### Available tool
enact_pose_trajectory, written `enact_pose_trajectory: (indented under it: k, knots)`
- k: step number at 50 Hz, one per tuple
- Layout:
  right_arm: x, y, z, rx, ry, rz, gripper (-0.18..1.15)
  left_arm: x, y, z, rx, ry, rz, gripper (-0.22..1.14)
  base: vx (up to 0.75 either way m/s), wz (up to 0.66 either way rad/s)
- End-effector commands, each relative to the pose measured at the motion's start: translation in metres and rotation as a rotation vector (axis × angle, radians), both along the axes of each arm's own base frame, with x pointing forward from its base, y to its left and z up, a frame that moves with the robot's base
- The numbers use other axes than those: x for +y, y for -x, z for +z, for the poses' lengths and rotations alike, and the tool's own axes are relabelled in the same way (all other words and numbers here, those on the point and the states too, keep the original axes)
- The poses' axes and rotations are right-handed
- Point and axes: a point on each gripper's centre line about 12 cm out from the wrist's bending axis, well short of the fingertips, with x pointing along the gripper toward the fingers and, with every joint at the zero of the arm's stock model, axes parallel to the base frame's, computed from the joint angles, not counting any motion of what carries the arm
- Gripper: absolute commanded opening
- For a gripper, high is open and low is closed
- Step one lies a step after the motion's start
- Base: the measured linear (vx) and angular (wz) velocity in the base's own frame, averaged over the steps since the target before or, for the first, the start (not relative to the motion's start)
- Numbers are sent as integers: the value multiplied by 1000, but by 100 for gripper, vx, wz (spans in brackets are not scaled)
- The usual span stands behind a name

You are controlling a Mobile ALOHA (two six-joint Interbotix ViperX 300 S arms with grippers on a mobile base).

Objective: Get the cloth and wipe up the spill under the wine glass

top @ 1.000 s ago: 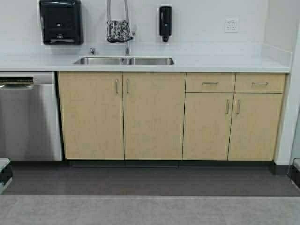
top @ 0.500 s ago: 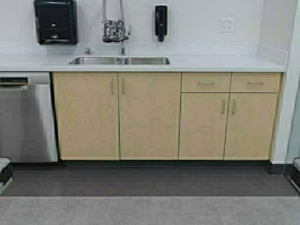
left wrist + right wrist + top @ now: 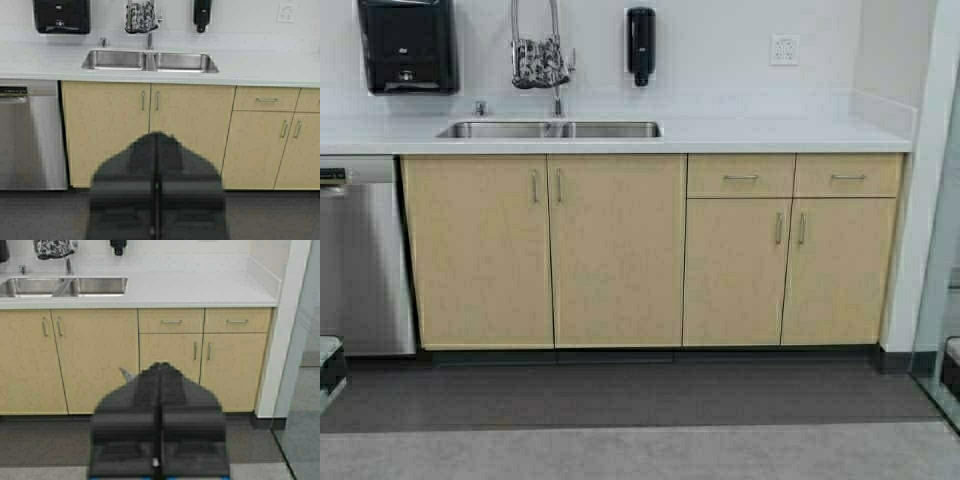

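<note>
The cloth [image 3: 538, 62], white-grey with a black floral pattern, hangs over the tall faucet above the sink. It also shows in the left wrist view [image 3: 141, 16] and the right wrist view [image 3: 52, 247]. The wine glass and the spill are out of view. My left gripper [image 3: 157, 135] is shut and empty, held low in front of the cabinets, far from the cloth. My right gripper [image 3: 160, 365] is also shut and empty, held low before the drawers.
A steel double sink [image 3: 550, 129] sits in a white countertop [image 3: 770, 135] over tan cabinets [image 3: 620, 260]. A black towel dispenser [image 3: 405, 45] and a soap dispenser [image 3: 640, 45] hang on the wall. A dishwasher [image 3: 360, 260] is at left, a wall corner [image 3: 920, 200] at right.
The whole scene has shifted left in the high view: the robot has moved to the right along the counter. Both grippers stay shut.
</note>
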Motion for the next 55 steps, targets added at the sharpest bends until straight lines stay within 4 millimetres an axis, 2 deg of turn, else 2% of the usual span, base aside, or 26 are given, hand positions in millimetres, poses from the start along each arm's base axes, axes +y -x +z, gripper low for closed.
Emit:
enact_pose_trajectory:
  k: [1, 17, 55]
  knots:
    - [0, -3, 9, -23, 0, 2, 5, 0, -1, 8, -21, 3, -1, 2, 18, 2]
    - [0, -3, 9, -23, -8, 2, 5, 0, 2, 9, -40, 12, -3, 2, 24, 6]
    - [0, -2, 11, -30, -55, 5, 5, -1, -1, -6, -26, 2, -6, 2, 35, 12]
